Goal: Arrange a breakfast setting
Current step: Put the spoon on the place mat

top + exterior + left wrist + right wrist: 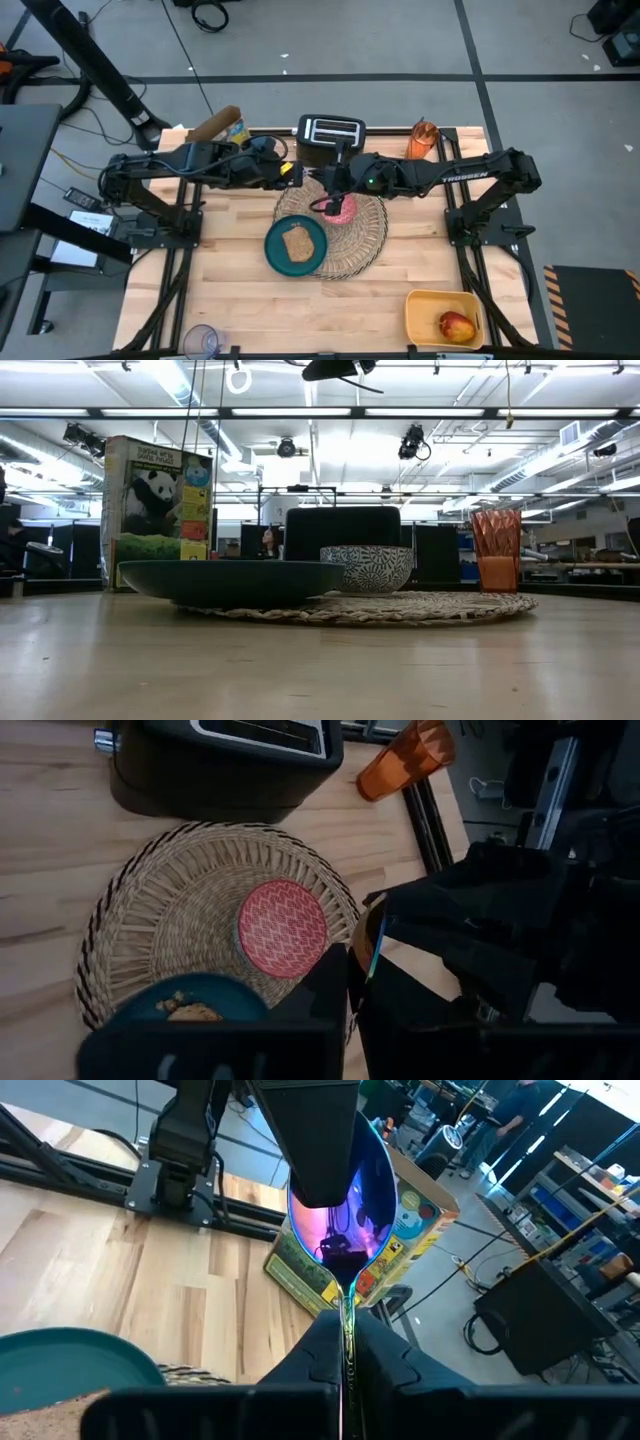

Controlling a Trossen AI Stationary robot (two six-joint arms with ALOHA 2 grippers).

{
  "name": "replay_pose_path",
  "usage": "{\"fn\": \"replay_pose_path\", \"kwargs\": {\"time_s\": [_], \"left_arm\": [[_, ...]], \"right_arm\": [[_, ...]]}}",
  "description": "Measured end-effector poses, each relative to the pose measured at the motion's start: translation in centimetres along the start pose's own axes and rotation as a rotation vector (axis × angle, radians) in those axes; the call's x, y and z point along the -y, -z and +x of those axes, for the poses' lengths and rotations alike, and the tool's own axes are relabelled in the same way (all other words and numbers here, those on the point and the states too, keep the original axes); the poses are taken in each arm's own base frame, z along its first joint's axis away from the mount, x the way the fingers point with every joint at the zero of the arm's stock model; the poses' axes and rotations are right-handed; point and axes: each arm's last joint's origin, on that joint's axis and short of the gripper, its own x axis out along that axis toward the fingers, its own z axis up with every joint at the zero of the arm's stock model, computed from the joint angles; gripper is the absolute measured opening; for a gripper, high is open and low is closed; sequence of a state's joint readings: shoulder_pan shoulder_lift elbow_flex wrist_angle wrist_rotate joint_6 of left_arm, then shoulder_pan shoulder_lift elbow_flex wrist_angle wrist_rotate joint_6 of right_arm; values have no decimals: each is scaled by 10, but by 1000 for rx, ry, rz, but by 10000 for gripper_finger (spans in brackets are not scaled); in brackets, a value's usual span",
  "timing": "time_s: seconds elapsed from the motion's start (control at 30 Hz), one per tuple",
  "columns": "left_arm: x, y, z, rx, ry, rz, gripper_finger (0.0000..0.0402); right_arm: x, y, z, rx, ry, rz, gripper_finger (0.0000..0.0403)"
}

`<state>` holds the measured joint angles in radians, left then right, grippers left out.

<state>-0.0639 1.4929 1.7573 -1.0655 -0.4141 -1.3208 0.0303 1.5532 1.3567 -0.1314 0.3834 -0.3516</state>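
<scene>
My right gripper (332, 186) and my left gripper (303, 176) meet above the far edge of the round wicker placemat (355, 235), both shut on the spoon (340, 1210). The spoon's shiny bowl shows; its handle shows too. The pink bowl (343, 208) stands on the placemat just below them. The teal plate (296, 245) with the toast slice (297, 243) rests partly on the placemat's near left edge. The orange cup (422, 140) stands at the far right. The apple (456, 325) lies in a yellow container (425, 305). My right gripper pinches the spoon's neck (348, 1320) between its two fingers, just below the spoon's bowl. The spoon runs along the fingers and sticks out past their ends, clear of the table. My left gripper has the far tip of the spoon's bowl (350, 1170). One dark finger (305, 1130) lies over it; the other finger is hidden behind. The spoon's thin edge (371, 942) shows between its fingers.
A black toaster (330, 135) stands at the far edge behind the placemat. A panda cereal box (225, 125) lies at the far left. A clear cup (203, 340) stands at the near left corner.
</scene>
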Motion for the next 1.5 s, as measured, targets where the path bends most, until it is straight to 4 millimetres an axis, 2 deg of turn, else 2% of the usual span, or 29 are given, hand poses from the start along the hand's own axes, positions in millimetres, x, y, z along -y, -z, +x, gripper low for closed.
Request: {"fn": "replay_pose_path", "kwargs": {"time_s": [0.13, 0.27, 0.4, 0.5, 0.6, 0.7, 0.83, 0.93, 1.03, 1.17, 1.27, 1.37, 1.5], "left_arm": [[0, 1, 0, -16, 7, 47, 63], [-3, -5, -7, -40, 28, 93, 122], [-12, -18, -36, -14, 77, 151, 186], [-23, -30, -67, 58, 127, 202, 218], [-36, -38, -95, 158, 156, 238, 227], [-46, -42, -116, 273, 142, 329, 224], [-52, -44, -128, 384, 90, 465, 218], [-52, -45, -128, 416, 50, 553, 218], [-52, -45, -128, 424, 31, 626, 218], [-49, -44, -124, 425, 9, 707, 218], [-50, -44, -125, 425, 5, 736, 218], [-50, -44, -125, 426, 5, 736, 218], [-50, -43, -124, 408, 18, 737, 218]], "right_arm": [[1, 0, 0, 2, 2, 25, 13], [0, 0, -2, 0, -16, 86, 13], [-2, 4, -11, -70, -46, 168, 13], [-2, 8, -28, -167, -70, 279, 13], [-1, 16, -55, -311, -85, 399, 13], [-2, 27, -78, -468, -63, 539, 13], [-13, 46, -98, -658, 25, 751, 13], [-29, 63, -104, -759, 125, 894, 13], [-46, 82, -98, -817, 263, 1063, 13], [-67, 114, -78, -881, 441, 1257, 13], [-82, 132, -59, -886, 518, 1330, 13], [-97, 141, -40, -857, 541, 1397, 13], [-114, 157, -23, -873, 607, 1434, 13]]}}
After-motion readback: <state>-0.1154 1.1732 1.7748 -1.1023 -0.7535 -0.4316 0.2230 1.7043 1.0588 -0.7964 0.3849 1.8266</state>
